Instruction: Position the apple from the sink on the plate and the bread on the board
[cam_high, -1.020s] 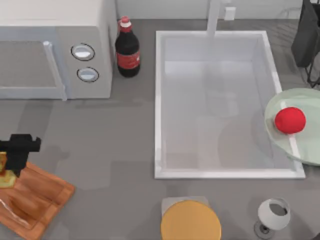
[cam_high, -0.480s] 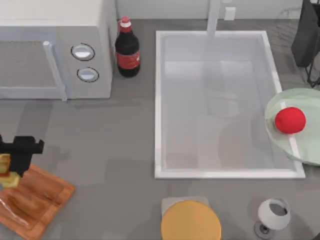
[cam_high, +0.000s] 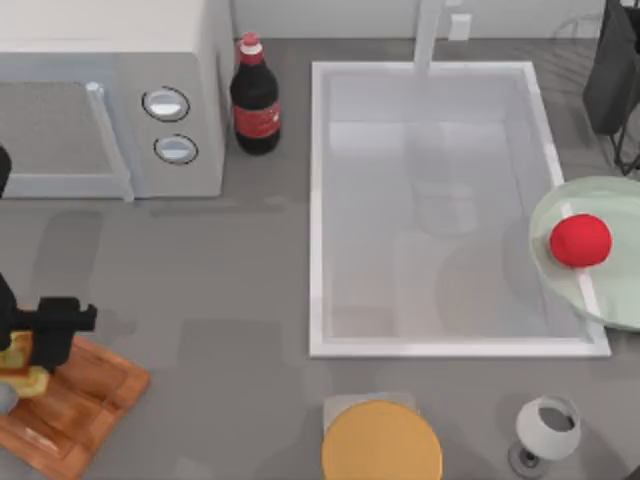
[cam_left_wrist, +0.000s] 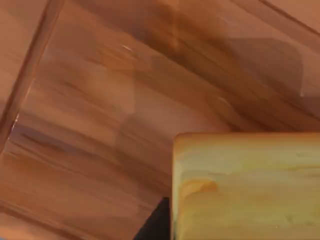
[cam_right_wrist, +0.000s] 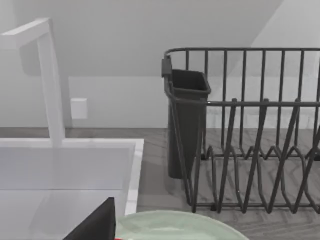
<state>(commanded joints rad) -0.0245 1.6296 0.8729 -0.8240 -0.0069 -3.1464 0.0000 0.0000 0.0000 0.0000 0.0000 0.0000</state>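
From above, our left gripper (cam_high: 30, 352) hangs at the bench's eight-o'clock corner, over the brown board (cam_high: 85, 400), with the bread (cam_high: 22, 360) between its jaws, clenched on the chunk. We judge it is held low over the wood so that it can be set down flat. The apple (cam_high: 580, 240) already rests on the pale green plate (cam_high: 600, 300), which overlaps the three-o'clock rim of the sink (cam_high: 318, 210); that half of the job looks done. A cola bottle (cam_high: 255, 98) stands at eleven o'clock of the basin.

In the left wrist view, the bread (cam_left_wrist: 247, 185) sits close above the board's grain (cam_left_wrist: 100, 110); we cannot tell whether they touch.

In the right wrist view, our parked right arm looks past the plate's rim (cam_right_wrist: 180, 225) to a dark dish rack (cam_right_wrist: 250, 130); we cannot tell how its jaws stand.
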